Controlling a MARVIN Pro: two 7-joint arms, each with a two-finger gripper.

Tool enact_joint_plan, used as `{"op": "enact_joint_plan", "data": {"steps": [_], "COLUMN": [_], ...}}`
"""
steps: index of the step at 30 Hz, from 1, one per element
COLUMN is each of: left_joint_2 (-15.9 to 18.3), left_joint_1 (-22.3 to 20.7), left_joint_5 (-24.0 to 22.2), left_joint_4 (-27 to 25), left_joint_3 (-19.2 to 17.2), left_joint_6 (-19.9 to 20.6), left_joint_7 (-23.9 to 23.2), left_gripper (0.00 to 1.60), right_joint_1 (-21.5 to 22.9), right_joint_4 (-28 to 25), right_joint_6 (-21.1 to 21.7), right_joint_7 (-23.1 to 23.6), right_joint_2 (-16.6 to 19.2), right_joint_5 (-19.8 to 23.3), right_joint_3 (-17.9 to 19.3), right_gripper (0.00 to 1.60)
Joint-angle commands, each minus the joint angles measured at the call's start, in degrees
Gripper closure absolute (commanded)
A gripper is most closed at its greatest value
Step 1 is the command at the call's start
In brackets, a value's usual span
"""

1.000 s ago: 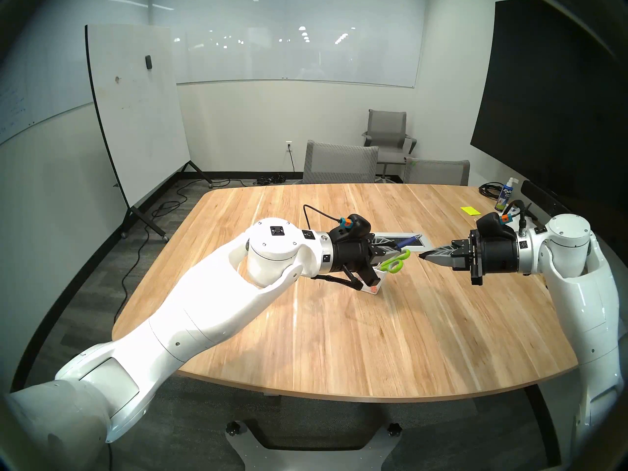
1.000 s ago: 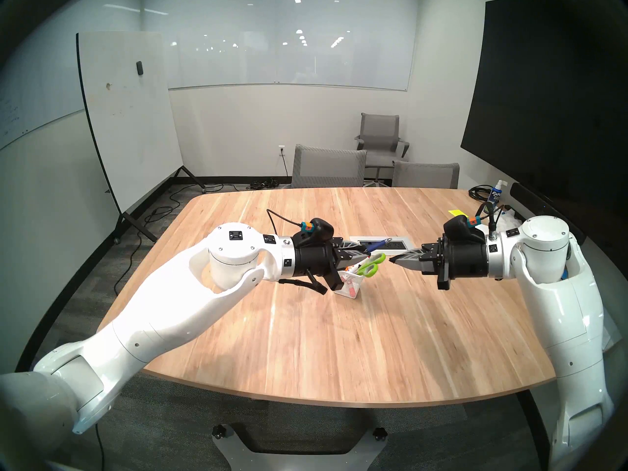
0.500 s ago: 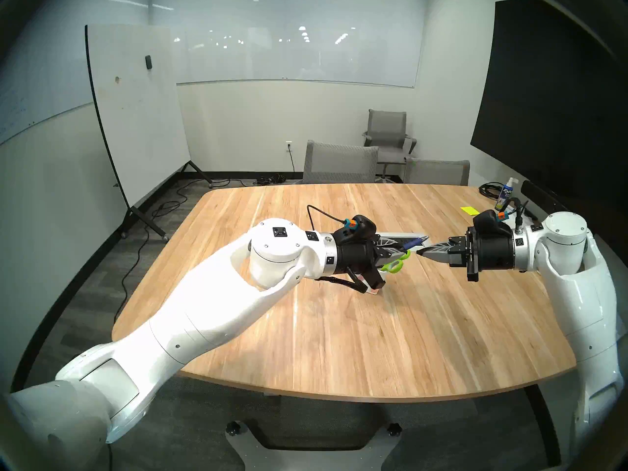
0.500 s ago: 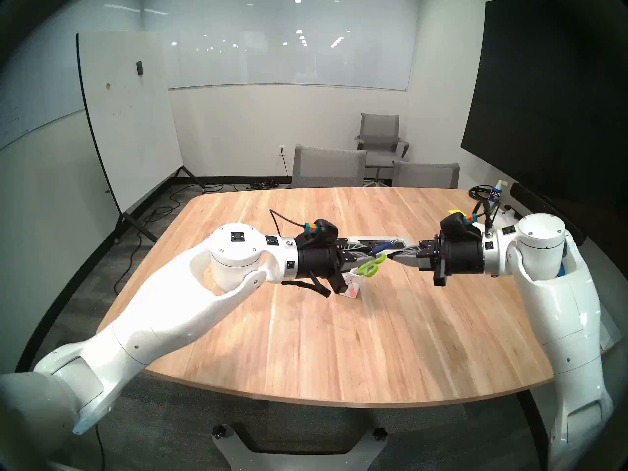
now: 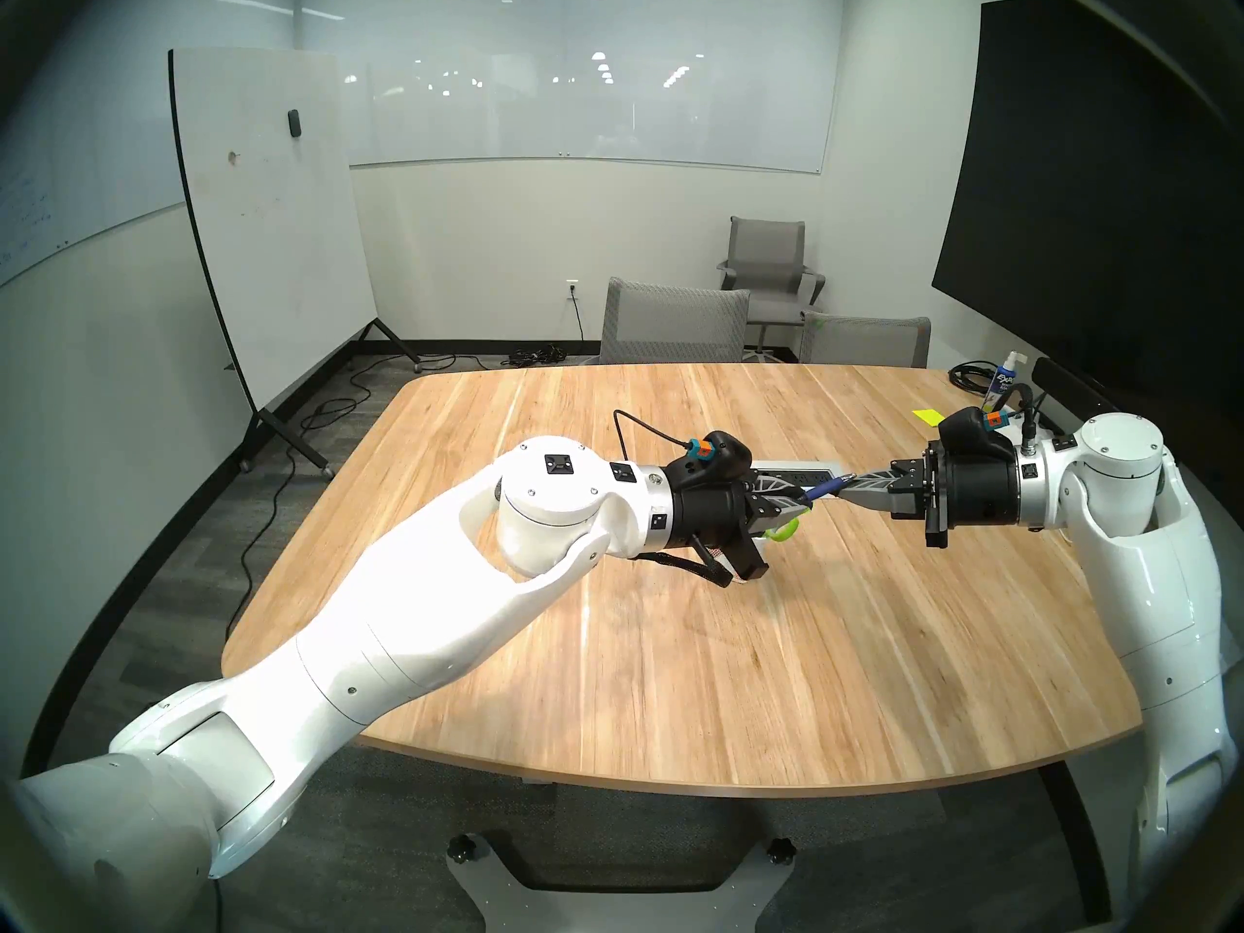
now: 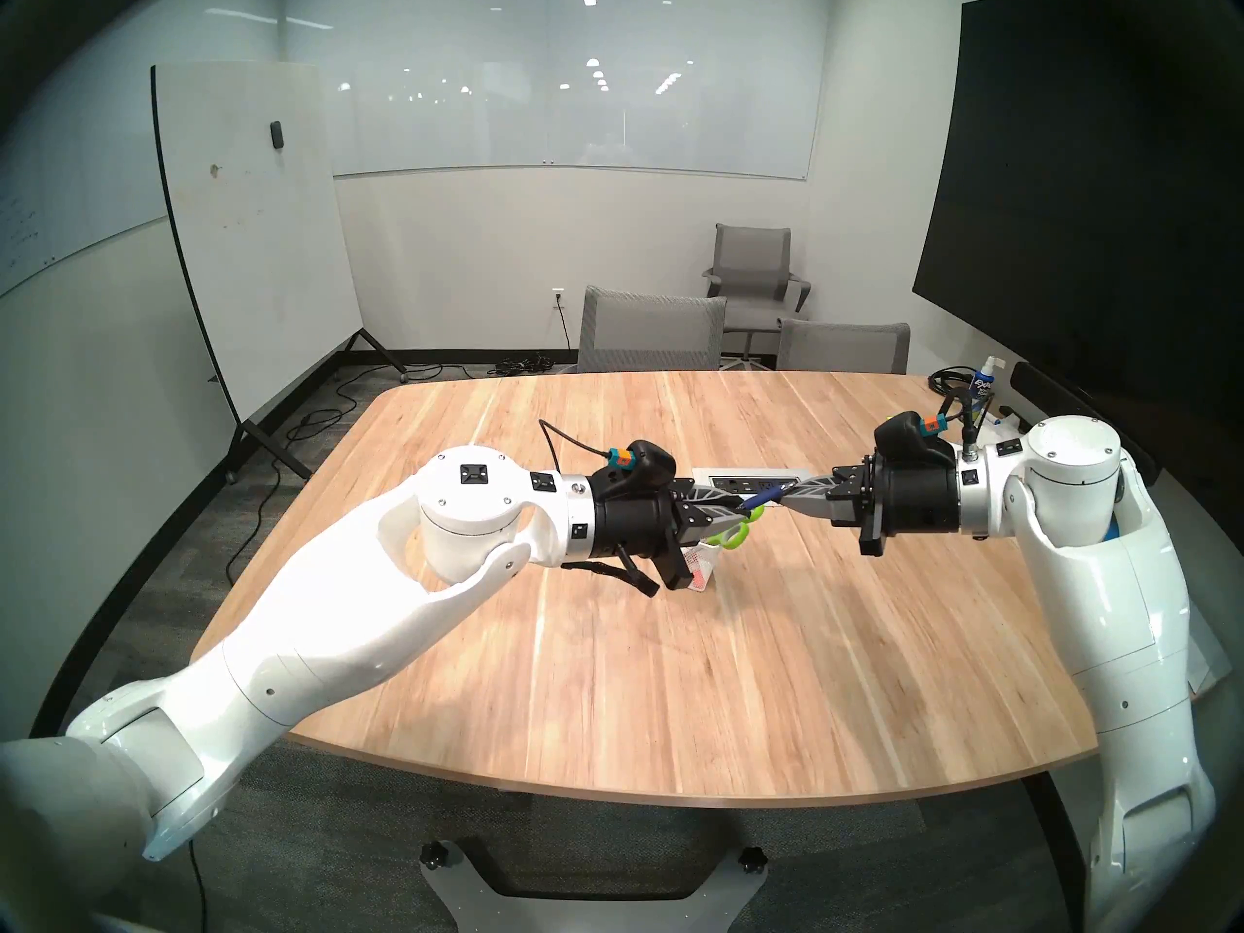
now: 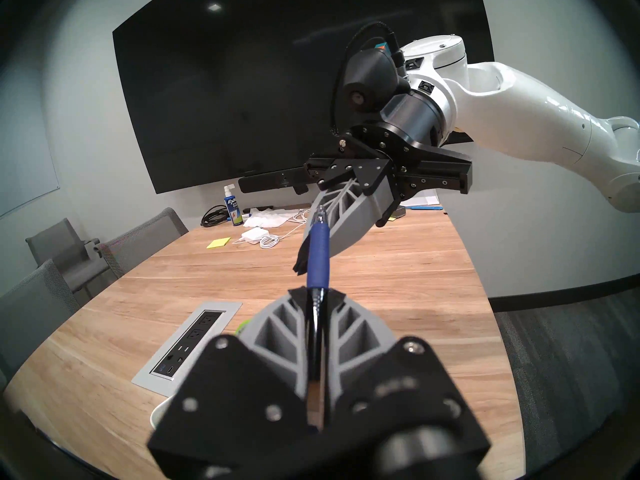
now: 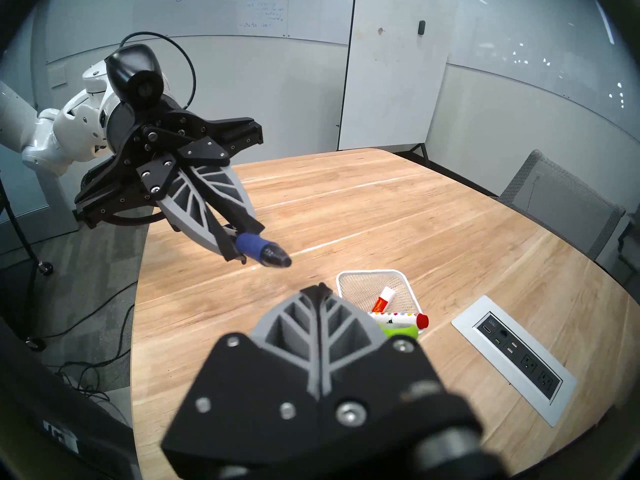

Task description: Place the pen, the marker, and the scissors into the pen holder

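Blue pen [image 7: 318,247] is clamped lengthwise in the left gripper [image 7: 316,292], barrel running back between the jaws, grip section and silver tip jutting forward. Held above the table [image 5: 707,676], roughly level, over and just right of the pen holder [image 8: 375,288].

Right gripper [image 7: 300,261] is clenched on nothing, fingertips just beside the pen's tip; whether they touch it I cannot tell. Looks like a nudge or a hand-over to re-seat the pen.

Pen holder stands on the table near the power panel [image 8: 512,358]. Inside: a white marker with red ends [image 8: 398,319], a second white-and-red stick [image 8: 382,298] and the lime-green scissors [image 6: 734,538], handles poking up. Pen appears to be the last item out.

Doing this step well, in my judgement:
- Pen must go tip-down or tail-down, so tilt the left wrist steeply before releasing.
- Aim for the open far corner of the mesh, clear of the scissor loops.
- Keep the right gripper clear of the drop line.
- Release low; the light mesh cup could tip if struck.
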Motion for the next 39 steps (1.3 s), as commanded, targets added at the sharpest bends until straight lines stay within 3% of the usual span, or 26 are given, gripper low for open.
{"op": "enact_joint_plan", "data": {"steps": [1, 39], "left_joint_2": [0.14, 0.01], "left_joint_1": [-0.58, -0.42], "left_joint_5": [0.19, 0.45], "left_joint_4": [-1.32, -1.33], "left_joint_3": [-0.15, -0.36], "left_joint_6": [-0.48, -0.43], "left_joint_7": [-0.55, -0.77], "left_gripper": [1.60, 1.60], "right_joint_1": [1.34, -0.12], "right_joint_4": [-0.16, -4.67], "right_joint_6": [0.21, 3.97], "right_joint_7": [0.42, 2.09], "right_joint_2": [0.33, -0.52], "right_joint_5": [0.41, 0.88], "right_joint_3": [0.19, 2.48], "right_gripper": [1.60, 1.60]}}
